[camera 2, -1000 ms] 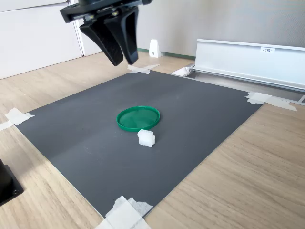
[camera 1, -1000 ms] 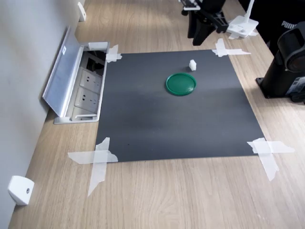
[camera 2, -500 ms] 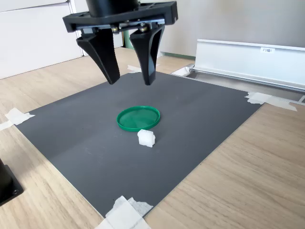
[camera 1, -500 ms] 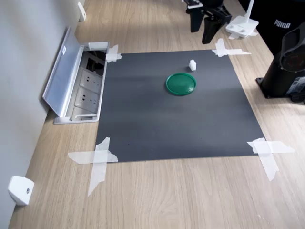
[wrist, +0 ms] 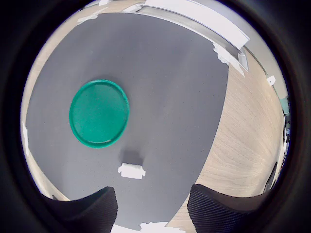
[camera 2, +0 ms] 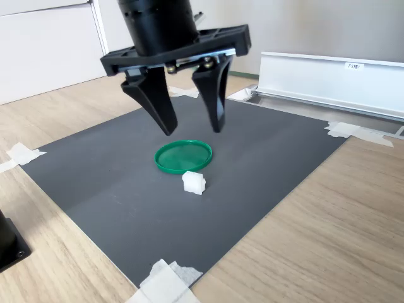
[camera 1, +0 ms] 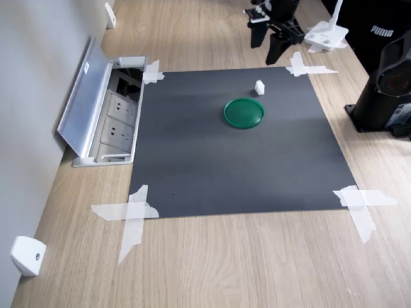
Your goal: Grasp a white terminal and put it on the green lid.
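Gripper spread wide and empty, I hover above the white terminal, which sits just beside the green lid mid-frame on the dark mat, where a slightly off descent could knock it aside.

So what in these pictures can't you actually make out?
- Wrist view: the pincer shows only two dark finger stubs; the rest is cut off by the frame edge.
- First exterior view: the white terminal is too small to show its shape.
- Second exterior view: the arm above the pincer is cropped by the top edge.
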`<state>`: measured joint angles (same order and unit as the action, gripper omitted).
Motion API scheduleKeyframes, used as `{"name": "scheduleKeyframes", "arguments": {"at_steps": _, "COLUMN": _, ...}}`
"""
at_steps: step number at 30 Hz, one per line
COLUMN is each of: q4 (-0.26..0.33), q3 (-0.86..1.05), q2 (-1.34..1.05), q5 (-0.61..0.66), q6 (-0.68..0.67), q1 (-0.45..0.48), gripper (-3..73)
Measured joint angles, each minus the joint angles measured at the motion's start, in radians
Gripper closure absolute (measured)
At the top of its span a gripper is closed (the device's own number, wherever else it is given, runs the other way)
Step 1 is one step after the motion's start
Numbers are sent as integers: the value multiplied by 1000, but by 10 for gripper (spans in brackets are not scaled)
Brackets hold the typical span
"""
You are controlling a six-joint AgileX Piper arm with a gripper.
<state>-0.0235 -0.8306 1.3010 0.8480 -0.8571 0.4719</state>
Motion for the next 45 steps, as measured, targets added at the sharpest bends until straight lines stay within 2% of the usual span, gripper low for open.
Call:
{"name": "scheduleKeyframes", "arguments": {"at_steps": 7, "q4": 81, "q3": 61, "q2": 38, "q5": -42, "q6": -60, "q1": 0, "gripper": 77}}
{"name": "scheduleKeyframes", "arguments": {"at_steps": 16, "q4": 55, "q3": 83, "q2": 67, "q5": -117, "q6": -62, "q1": 0, "gripper": 77}}
{"name": "scheduleKeyframes", "arguments": {"at_steps": 35, "q4": 51, "q3": 110, "q2": 172, "q5": -214, "q6": -51, "q1": -1, "gripper": 77}}
{"name": "scheduleKeyframes", "arguments": {"at_steps": 45, "q4": 70, "q3": 111, "q2": 206, "q5": -231, "q6": -69, "q1": -1, "gripper": 82}}
